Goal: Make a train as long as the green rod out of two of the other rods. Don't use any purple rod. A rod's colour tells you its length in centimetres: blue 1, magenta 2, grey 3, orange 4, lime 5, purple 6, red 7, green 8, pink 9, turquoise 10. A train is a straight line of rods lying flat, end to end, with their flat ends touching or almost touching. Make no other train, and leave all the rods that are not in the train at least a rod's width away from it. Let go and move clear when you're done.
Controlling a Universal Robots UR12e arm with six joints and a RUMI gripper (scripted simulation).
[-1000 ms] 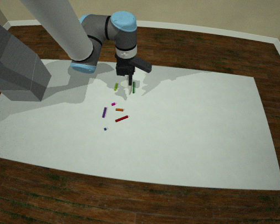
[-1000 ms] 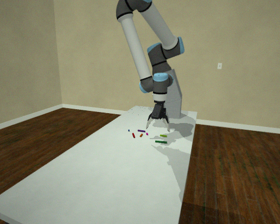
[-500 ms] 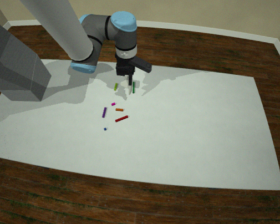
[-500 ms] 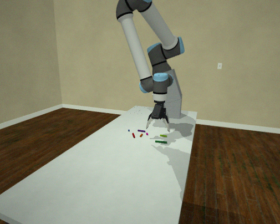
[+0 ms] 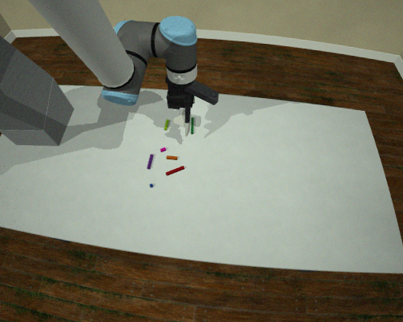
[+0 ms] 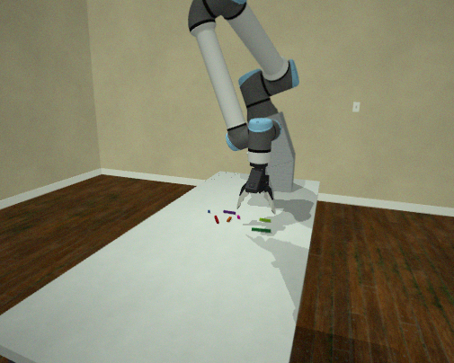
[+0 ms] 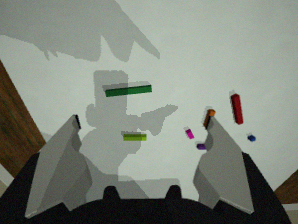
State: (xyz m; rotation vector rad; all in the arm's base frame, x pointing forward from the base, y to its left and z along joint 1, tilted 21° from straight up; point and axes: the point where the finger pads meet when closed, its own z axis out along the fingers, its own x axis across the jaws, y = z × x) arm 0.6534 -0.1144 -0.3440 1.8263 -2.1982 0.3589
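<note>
From above, I see seven rods lying apart on the white table (image 5: pixel 286 179) (image 6: pixel 164 292) (image 7: pixel 200 50). The green rod (image 5: pixel 192 126) (image 6: pixel 261 230) (image 7: pixel 128 91) and the lime rod (image 5: pixel 167 124) (image 6: pixel 265 220) (image 7: pixel 135 137) are near the gripper (image 5: pixel 183 127) (image 6: pixel 256 209) (image 7: pixel 143 120). Loosely grouped away from them are the magenta rod (image 5: pixel 163 150) (image 6: pixel 238 216) (image 7: pixel 189 134), orange rod (image 5: pixel 171 158) (image 6: pixel 229 219) (image 7: pixel 207 116), purple rod (image 5: pixel 150 162) (image 6: pixel 229 212) (image 7: pixel 201 146), red rod (image 5: pixel 175 170) (image 6: pixel 217 219) (image 7: pixel 237 109) and blue rod (image 5: pixel 152 186) (image 6: pixel 209 211) (image 7: pixel 251 138). That overhead look shows the purple rod's whole length, but hardly tells me how far the jaws are spread.

The outside view settles it: the jaws are released, spread wide above the table with nothing between them. It also gives me the light switch (image 6: pixel 356 107) on the wall, which the other two views don't.

The wrist view looks down between the fingers, with the lime rod lying below the gap and the green one beyond it. Here the right-hand finger in the picture hides most of the purple rod (just a stub peeks out) and overlaps the lower end of the orange one. No two rods meet end to end, so the train is unmade
</note>
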